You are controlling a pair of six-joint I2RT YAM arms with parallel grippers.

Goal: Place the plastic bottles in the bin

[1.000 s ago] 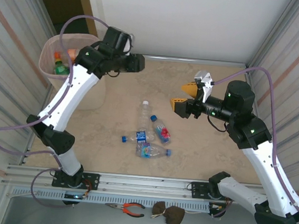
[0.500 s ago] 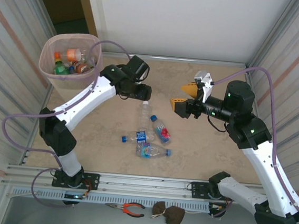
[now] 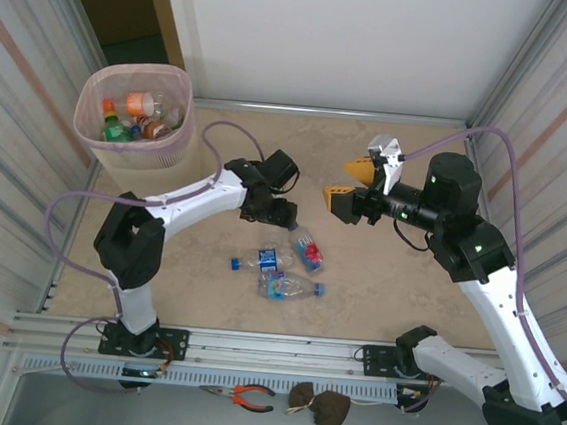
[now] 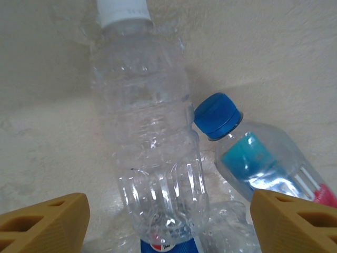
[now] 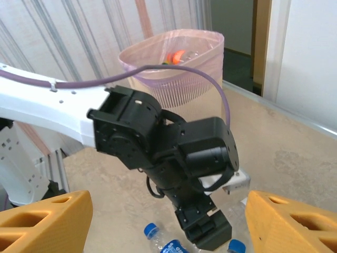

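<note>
Several plastic bottles lie mid-floor: a clear white-capped one (image 4: 145,121), a blue-capped one with a teal and pink label (image 4: 266,163) (image 3: 308,251), and two more (image 3: 262,261) (image 3: 291,288). My left gripper (image 3: 283,216) (image 4: 168,226) hangs low over them, open, with the clear bottle's base between its orange fingers (image 4: 45,224) but untouched. My right gripper (image 3: 347,180) (image 5: 168,224) is open and empty, raised to the right of the pile and facing the left wrist. The bin (image 3: 175,137) (image 5: 174,63), beige with a pink liner, stands at the far left with several bottles (image 3: 123,127) inside.
Corrugated walls close in both sides, and a white wall runs along the back. Purple cables loop off both arms. Pliers (image 3: 246,397) and a brown lump (image 3: 321,407) lie on the near rail.
My left arm swung from over the bin down and right to the pile of bottles, and its jaws opened wider. The right arm has not moved.
</note>
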